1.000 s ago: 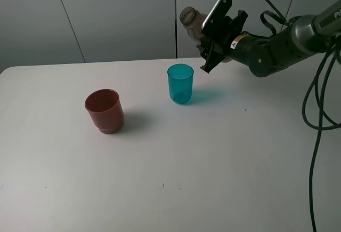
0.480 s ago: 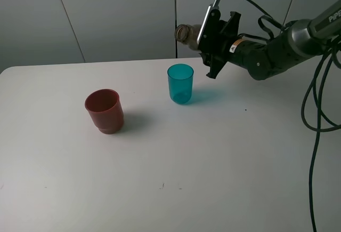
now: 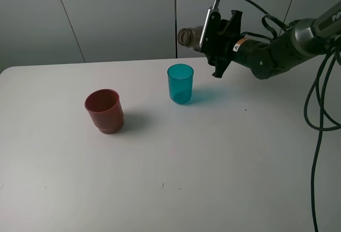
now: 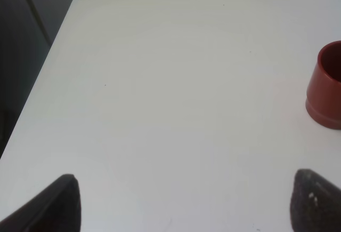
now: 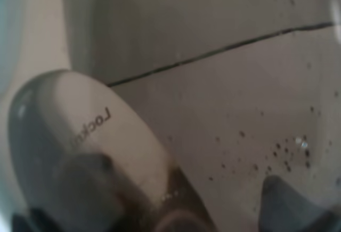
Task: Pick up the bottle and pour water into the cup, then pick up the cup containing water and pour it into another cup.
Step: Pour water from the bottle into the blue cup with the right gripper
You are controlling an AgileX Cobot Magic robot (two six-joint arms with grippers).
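My right gripper [image 3: 214,44] is shut on the smoky grey-brown bottle [image 3: 188,34], held in the air and tipped almost level. Its open mouth points left, above and just behind the teal cup [image 3: 180,83]. The gripper hides most of the bottle's body. No stream of water shows. The right wrist view is filled by the translucent bottle [image 5: 213,98] seen close up. The red-brown cup [image 3: 104,110] stands to the left of the teal one, apart from it. My left gripper [image 4: 186,210] is open and empty, low over the table, with the red cup [image 4: 327,85] off to one side.
The white table [image 3: 202,157] carries only the two cups. Its left corner and edge [image 4: 58,34] show in the left wrist view. Black cables [image 3: 314,109] hang at the far right. A grey panelled wall [image 3: 106,13] stands behind.
The right gripper has rolled the bottle from a slanted, mouth-up pose to nearly level, with the mouth now lower and further left over the teal cup. Both cups stayed put.
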